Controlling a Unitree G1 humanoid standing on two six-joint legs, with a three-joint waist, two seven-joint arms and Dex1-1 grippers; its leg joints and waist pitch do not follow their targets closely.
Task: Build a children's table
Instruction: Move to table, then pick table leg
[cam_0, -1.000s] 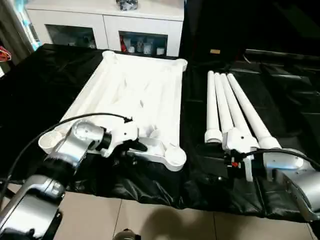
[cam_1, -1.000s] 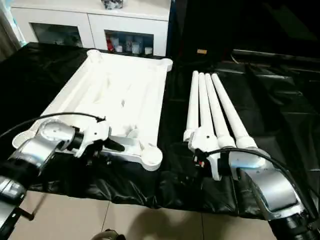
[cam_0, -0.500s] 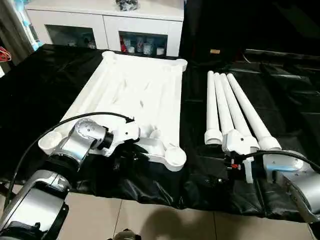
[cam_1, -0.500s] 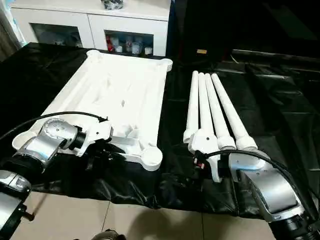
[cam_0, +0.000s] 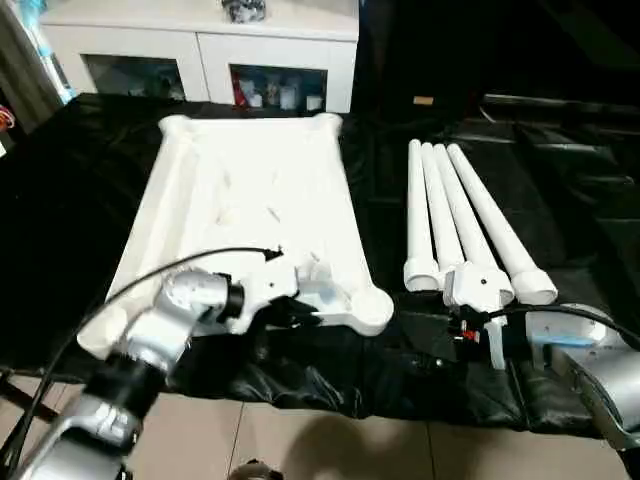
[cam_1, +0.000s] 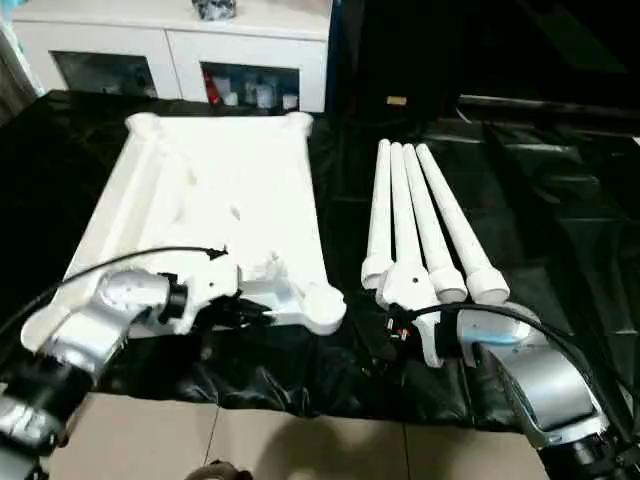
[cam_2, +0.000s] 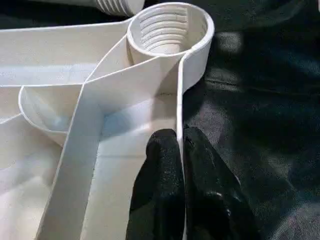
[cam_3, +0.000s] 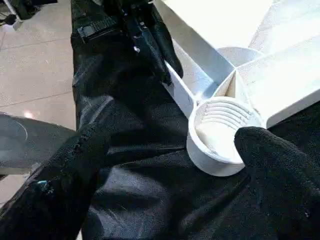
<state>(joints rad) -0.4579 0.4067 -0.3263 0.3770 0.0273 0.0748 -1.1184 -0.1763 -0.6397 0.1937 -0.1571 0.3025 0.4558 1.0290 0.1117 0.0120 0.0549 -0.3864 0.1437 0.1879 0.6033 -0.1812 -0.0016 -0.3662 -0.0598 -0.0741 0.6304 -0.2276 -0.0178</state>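
Note:
The white table top (cam_0: 250, 190) lies upside down on the black sheet. My left gripper (cam_0: 300, 315) is shut on its near rim, close to the near right corner socket (cam_0: 372, 308). In the left wrist view the two black fingers (cam_2: 165, 165) pinch the thin rim wall just below that threaded socket (cam_2: 167, 27). Several white legs (cam_0: 450, 210) lie side by side to the right, flared ends towards me. My right gripper (cam_0: 440, 340) hovers low over the sheet at those ends, open and holding nothing. One of its fingers (cam_3: 275, 160) shows beside the socket (cam_3: 220, 135).
A white cabinet with glass doors (cam_0: 200, 40) stands behind the sheet. The black sheet (cam_0: 560, 180) covers the whole work surface and hangs over the near edge, with tiled floor (cam_0: 300, 440) below. A cable loops over my left forearm (cam_0: 170, 275).
The table top has swung: its near right corner now sits closer to the legs and its far end further left. My left gripper moved right with the rim. The right arm stayed.

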